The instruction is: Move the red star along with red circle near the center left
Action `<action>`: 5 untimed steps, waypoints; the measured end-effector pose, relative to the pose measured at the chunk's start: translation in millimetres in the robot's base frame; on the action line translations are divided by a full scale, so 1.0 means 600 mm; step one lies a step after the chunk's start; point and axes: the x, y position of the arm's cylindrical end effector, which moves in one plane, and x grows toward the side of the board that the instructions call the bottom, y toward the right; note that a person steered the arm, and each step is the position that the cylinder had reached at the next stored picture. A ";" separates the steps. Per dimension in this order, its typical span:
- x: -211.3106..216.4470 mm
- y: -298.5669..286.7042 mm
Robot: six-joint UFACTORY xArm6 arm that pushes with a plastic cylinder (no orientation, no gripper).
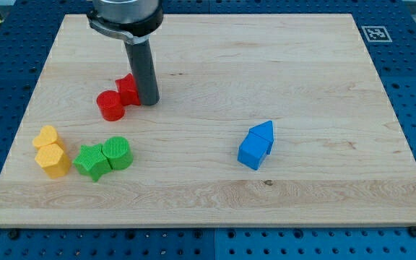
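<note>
The red star point(127, 88) lies at the board's left centre, touching the red circle point(110, 105), which sits just below and left of it. My tip point(149, 101) stands on the board right against the star's right side. The rod rises straight up to the arm at the view's top.
A yellow heart point(46, 136) and a yellow hexagon point(53, 159) sit at the lower left. A green star point(91, 161) and a green circle point(118, 152) lie beside them. Two blue blocks point(256, 144) touch each other right of centre. The wooden board point(302, 65) ends in edges all around.
</note>
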 end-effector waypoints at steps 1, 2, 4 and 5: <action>-0.011 0.000; -0.054 0.000; -0.064 -0.031; -0.062 -0.055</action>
